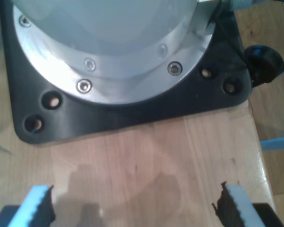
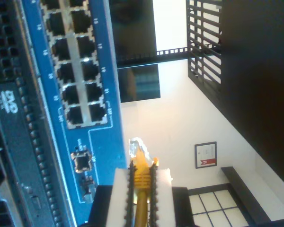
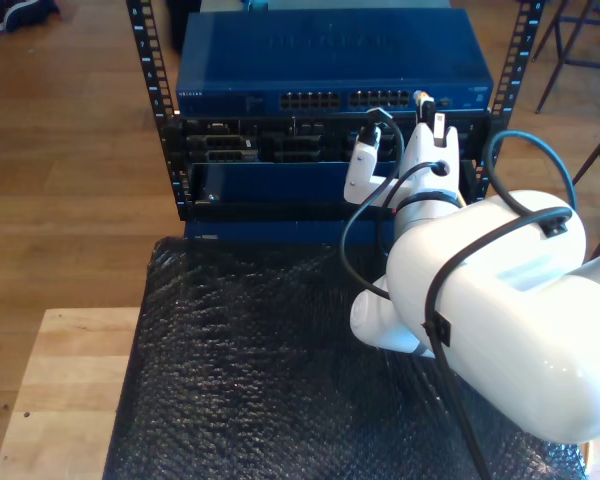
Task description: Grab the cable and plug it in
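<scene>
Holding the cable (image 2: 141, 182) just behind its clear plug (image 2: 137, 149), the second tool (image 2: 141, 177) has its ribbed white pads (image 2: 117, 196) clamped on the yellow boot, with the plug tip poking out toward the blue network switch (image 2: 106, 127). In the second wrist view the plug sits off the switch face, apart from it, with the last pair of ports (image 2: 86, 113) at about ten o'clock from the tip. In the exterior view the same arm (image 3: 480, 290) reaches up to the rack (image 3: 165, 130), the yellow plug (image 3: 426, 103) just right of the right-hand port block (image 3: 385, 99) of the switch (image 3: 330, 60). The first tool (image 1: 132, 208) hangs with its pads wide apart and nothing between them, over a bare wooden bench (image 1: 146, 151) beside a black base plate (image 1: 132, 113). The risk from here, as I judge it, is misalignment: the plug appears to stand beyond the end of the port row rather than in front of an opening, so a straight push could land it on the blue faceplate and bend the latch or skid the boot back through the pads. Whether the latch tab faces the right way for these ports I cannot tell, and a rotated plug would jam at the mouth. The trailing cable is hidden, so a snag cannot be ruled out.
</scene>
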